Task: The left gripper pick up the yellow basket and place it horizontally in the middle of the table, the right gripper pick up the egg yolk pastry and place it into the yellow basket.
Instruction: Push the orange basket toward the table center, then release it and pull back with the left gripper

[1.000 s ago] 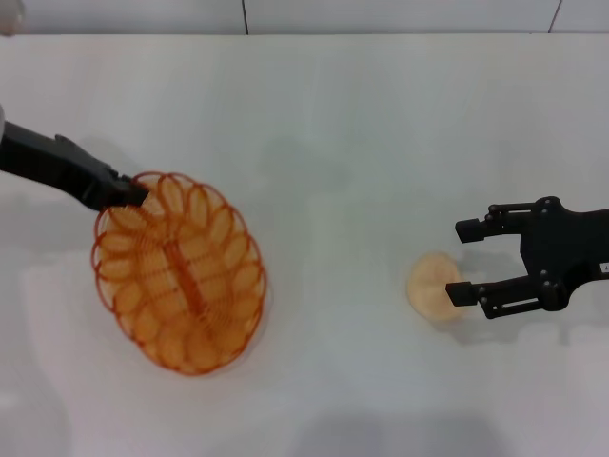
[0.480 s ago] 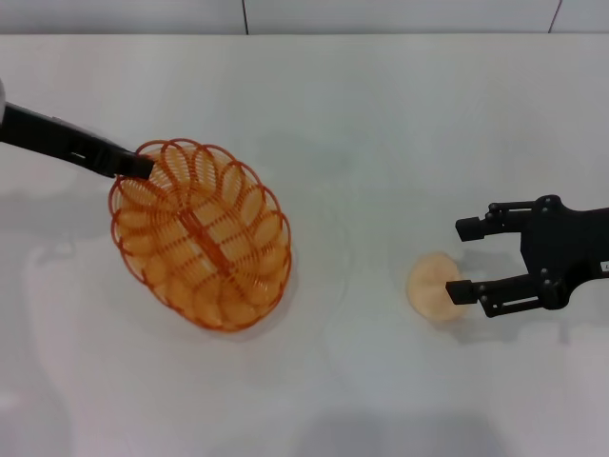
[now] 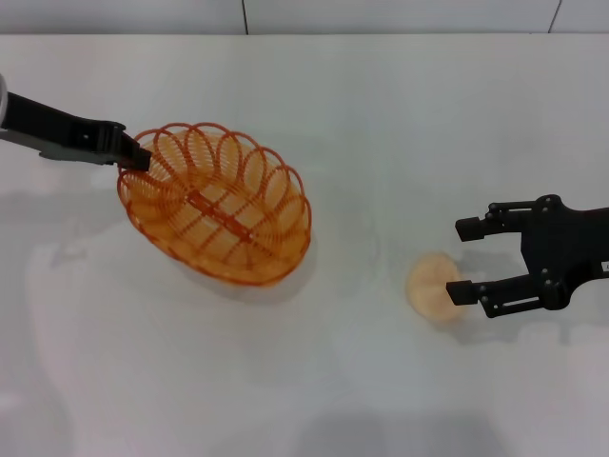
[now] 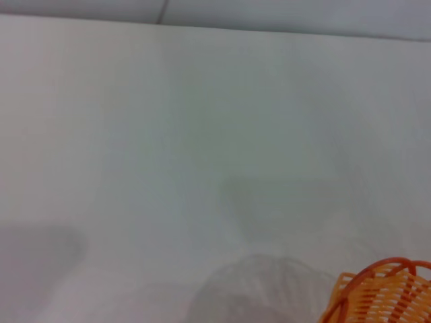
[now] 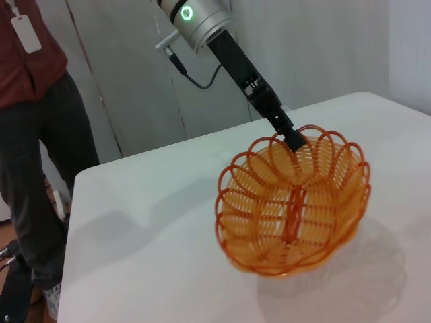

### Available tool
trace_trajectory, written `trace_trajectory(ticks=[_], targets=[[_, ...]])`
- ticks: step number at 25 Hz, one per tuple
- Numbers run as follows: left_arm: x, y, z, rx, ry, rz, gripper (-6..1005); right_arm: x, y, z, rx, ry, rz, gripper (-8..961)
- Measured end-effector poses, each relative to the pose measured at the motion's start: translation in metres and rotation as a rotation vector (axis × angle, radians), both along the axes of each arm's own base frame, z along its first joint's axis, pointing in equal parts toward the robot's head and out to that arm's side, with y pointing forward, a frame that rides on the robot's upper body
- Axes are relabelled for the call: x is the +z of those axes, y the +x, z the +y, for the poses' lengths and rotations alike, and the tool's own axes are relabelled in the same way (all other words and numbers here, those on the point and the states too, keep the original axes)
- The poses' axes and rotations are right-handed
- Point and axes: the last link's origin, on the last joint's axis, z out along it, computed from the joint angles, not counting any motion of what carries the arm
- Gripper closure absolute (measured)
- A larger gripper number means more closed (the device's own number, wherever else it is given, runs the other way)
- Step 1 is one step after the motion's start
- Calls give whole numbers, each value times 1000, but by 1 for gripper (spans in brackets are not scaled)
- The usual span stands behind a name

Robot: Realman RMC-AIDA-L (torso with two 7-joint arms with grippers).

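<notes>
The yellow basket [image 3: 217, 202], an oval of orange looped strands, hangs tilted just above the table at the left, with a shadow under it. My left gripper [image 3: 134, 158] is shut on the basket's far-left rim. The right wrist view shows the same hold, with the left gripper [image 5: 294, 139] pinching the rim of the yellow basket [image 5: 293, 208]. A corner of the yellow basket [image 4: 380, 293] shows in the left wrist view. The egg yolk pastry [image 3: 433, 285] lies on the table at the right. My right gripper [image 3: 458, 260] stands open just right of it, its lower finger well above the pastry's edge.
The white table [image 3: 343, 114] runs to a wall at the back. In the right wrist view a person [image 5: 27, 134] stands beyond the table's far left edge [image 5: 71, 202].
The left gripper has carried the basket right and toward the table's middle, turning its long axis from near-upright toward horizontal. The right gripper and the pastry have not moved.
</notes>
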Motion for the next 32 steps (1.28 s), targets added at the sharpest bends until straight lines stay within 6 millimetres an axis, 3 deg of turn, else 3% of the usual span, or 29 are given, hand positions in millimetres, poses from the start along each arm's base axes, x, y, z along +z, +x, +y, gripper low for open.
trace_trajectory(ticks=[16, 32], targets=[[-6, -12, 6, 224, 116, -10, 912, 1, -3, -3, 8, -25, 2, 154], [-34, -4, 18, 240, 191, -11, 911, 6, -7, -6, 38, -46, 4, 153]])
